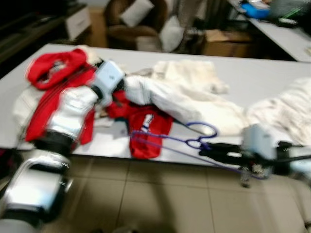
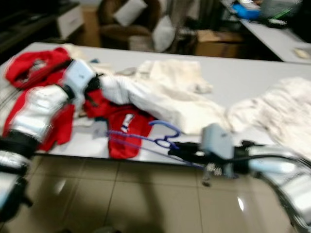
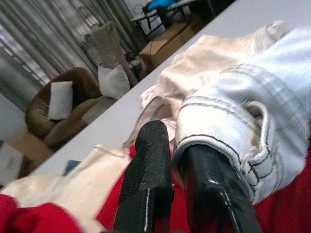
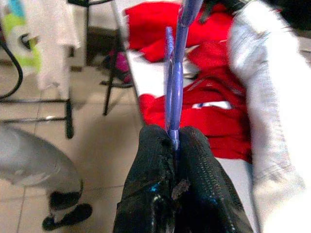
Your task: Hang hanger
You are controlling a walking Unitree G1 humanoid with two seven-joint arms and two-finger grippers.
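Two grippers working: we're clamping the right gripper (image 4: 174, 141) tight on the purple hanger (image 1: 187, 141), fingers pinched together on its thin frame near the hook, and holding it out over the near edge of the grey table (image 1: 252, 77), just off the tabletop and above the tiled floor (image 1: 155, 199). Hanger's hook is sitting close to the white garment (image 1: 184, 99), its long bars running toward the red garment (image 1: 148, 128) draped over the table edge. We're closing the left gripper (image 3: 177, 160) on a hem or cuff of that white garment, fabric pinched between the two black fingers (image 3: 148, 165), over by the red clothes pile (image 1: 56, 68) at the table's left end. More cream-coloured clothes (image 1: 286, 114) are lying on the right side of the table. We're seeing a brown armchair (image 1: 131, 22) with white cushions and a cardboard box (image 1: 226, 43) beyond the far edge. Both eye views are blurring, so finer detail isn't readable.
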